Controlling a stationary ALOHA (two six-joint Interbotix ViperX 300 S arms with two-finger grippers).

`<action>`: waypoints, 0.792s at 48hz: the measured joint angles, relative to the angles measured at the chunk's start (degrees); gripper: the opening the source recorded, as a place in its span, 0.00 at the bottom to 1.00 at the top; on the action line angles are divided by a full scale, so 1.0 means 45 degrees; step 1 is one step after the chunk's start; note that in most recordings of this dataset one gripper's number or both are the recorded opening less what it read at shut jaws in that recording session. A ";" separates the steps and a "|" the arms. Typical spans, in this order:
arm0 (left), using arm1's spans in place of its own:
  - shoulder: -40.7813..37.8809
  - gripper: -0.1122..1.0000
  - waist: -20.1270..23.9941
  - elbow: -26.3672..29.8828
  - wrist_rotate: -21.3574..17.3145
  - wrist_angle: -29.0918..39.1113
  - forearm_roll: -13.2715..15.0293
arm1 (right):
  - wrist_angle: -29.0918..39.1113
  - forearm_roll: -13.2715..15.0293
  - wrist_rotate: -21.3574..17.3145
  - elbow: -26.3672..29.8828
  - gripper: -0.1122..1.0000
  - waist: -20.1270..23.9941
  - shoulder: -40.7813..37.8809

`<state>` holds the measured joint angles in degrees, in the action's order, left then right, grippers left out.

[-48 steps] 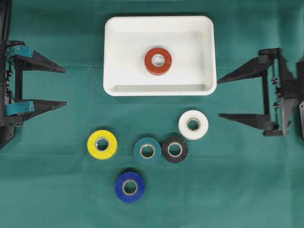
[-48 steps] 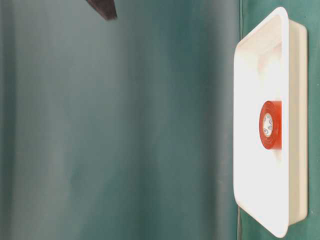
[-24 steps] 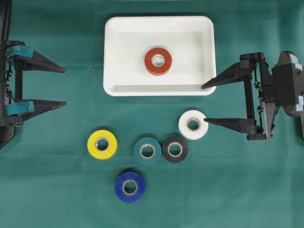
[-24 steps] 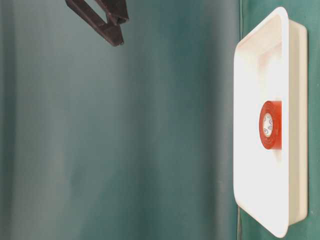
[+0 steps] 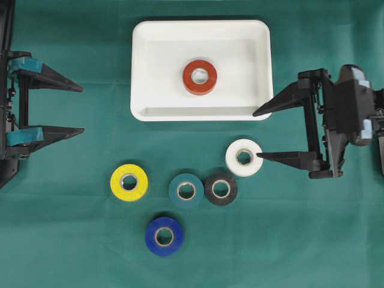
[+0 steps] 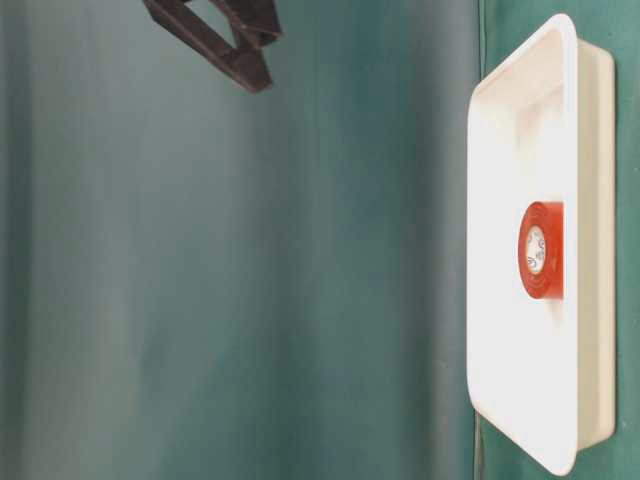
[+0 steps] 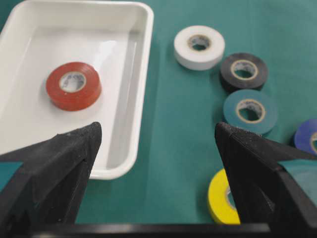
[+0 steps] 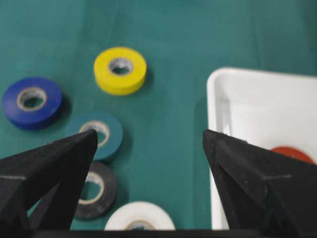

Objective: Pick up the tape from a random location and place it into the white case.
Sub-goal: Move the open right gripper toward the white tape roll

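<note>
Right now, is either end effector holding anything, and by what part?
Nothing held. The left end effector and right end effector both stand open and empty; the right one's lower fingertip is beside the white tape.

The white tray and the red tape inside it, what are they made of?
The white tray looks like smooth, glossy plastic: its walls catch shiny highlights and its corners are rounded as if moulded. The red tape looks like slightly shiny vinyl wound on a pale core, probably cardboard with faint print on it. I can't be sure from looks alone.
</note>
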<state>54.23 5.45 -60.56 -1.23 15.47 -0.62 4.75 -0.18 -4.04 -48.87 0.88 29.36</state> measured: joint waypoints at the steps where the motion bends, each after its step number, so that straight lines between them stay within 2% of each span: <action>1: 0.0000 0.94 0.0000 0.0000 0.0000 0.0000 0.0000 | 0.0176 0.0000 -0.0020 0.0059 0.92 0.0000 -0.0059; 21: -0.0020 0.94 0.0000 0.0000 0.0000 0.0000 0.0000 | 0.4492 0.0000 -0.0664 0.1562 0.92 0.0020 -0.1797; 30: -0.0020 0.94 0.0000 0.0000 0.0000 0.0000 0.0000 | 0.5684 0.0000 -0.0664 0.2188 0.92 0.0078 -0.2637; 38: -0.0020 0.94 0.0000 0.0000 0.0000 0.0000 0.0000 | 0.6094 0.0000 -0.0664 0.2480 0.92 0.0098 -0.2949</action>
<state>54.14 5.45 -60.56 -1.23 15.47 -0.62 32.17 -0.18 -7.03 -37.71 1.32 16.08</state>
